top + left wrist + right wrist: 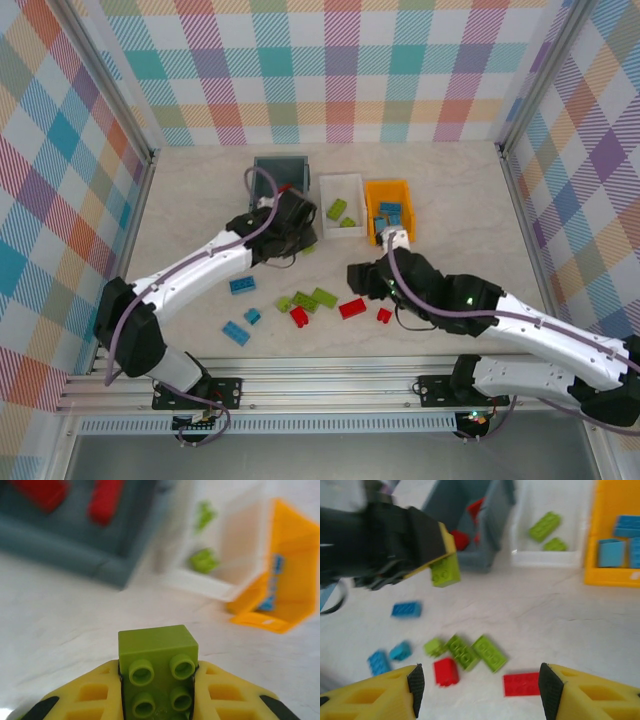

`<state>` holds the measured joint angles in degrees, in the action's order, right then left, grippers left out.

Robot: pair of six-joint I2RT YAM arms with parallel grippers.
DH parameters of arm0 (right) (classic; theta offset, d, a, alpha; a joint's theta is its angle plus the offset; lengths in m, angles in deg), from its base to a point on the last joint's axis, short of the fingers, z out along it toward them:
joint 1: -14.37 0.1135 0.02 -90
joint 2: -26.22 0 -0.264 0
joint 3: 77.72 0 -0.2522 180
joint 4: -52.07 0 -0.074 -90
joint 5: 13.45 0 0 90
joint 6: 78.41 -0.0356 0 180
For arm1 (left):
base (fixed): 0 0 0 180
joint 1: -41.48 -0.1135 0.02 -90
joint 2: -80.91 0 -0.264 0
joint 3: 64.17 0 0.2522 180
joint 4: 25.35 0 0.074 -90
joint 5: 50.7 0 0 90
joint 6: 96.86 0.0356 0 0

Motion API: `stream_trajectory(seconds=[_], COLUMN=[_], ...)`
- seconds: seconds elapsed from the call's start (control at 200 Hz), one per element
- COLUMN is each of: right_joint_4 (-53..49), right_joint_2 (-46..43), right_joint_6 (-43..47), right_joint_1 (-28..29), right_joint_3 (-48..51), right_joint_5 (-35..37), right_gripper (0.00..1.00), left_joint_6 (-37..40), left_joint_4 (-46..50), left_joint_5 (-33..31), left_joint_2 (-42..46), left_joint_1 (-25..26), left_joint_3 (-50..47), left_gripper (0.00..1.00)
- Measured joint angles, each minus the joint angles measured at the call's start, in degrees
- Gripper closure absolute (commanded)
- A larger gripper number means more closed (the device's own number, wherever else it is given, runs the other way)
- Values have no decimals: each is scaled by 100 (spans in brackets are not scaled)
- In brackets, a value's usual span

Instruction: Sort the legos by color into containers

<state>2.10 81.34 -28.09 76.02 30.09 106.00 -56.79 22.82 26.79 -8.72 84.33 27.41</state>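
Since red bricks are collected in the grey-blue bin, it stands just left of the white bin, touching or nearly touching it, and at least two red pieces show inside it. A little nearer the arms than the white bin's left front corner hangs the left gripper. Its jaws are clenched on a lime green brick, pinching its two sides with the studs facing the wrist camera. The brick looks lifted off the table, and I judge it is being carried to the white bin, since two green bricks already lie there and colour decides the place.

Just right of the white bin, side by side with it, sits the orange bin, which takes the blue pieces; several are inside.

Well in front of the white bin, loose bricks lie on the table: three blue ones to the front left, three green ones in a tight cluster almost straight in front, and three red ones in front, spread from slightly left to slightly right.

In front of the white bin and a little to its right, the right gripper moves over that scatter, jaws released and spread wide with nothing between them. It probably moves there so a red or green brick can be taken next without crossing the left arm.
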Motion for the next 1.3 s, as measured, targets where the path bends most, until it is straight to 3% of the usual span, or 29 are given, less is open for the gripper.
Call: stream_trajectory(seconds=[0.27,0.405,0.625,0.835,1.085,1.3], right_joint_4=[15,122,417,531,638,595], right_joint_2=[-37,7,11,81,153,129], right_joint_6=[-160,-61,116,153,179,326], right_joint_1=[-966,-1097,-1123,-1145,-1172,-1176], right_joint_3=[-92,-258,-273,-251,-155,-144], right_joint_5=[-195,-369,-577,-708,-933,-1071], right_gripper=[34,34,34,34,34,34], left_joint_6=[1314,1794,2146,2267,2258,2205], left_joint_4=[146,243,446,511,597,542], left_joint_5=[-173,-35,358,612,693,693], left_joint_2=[-2490,-3646,-4730,-5016,-4850,-3757], left_joint_1=[79,-44,-407,-629,-623,-608], left_joint_3=[2767,3832,5088,5285,5001,4054], left_gripper=[82,80,78,48,43,44])
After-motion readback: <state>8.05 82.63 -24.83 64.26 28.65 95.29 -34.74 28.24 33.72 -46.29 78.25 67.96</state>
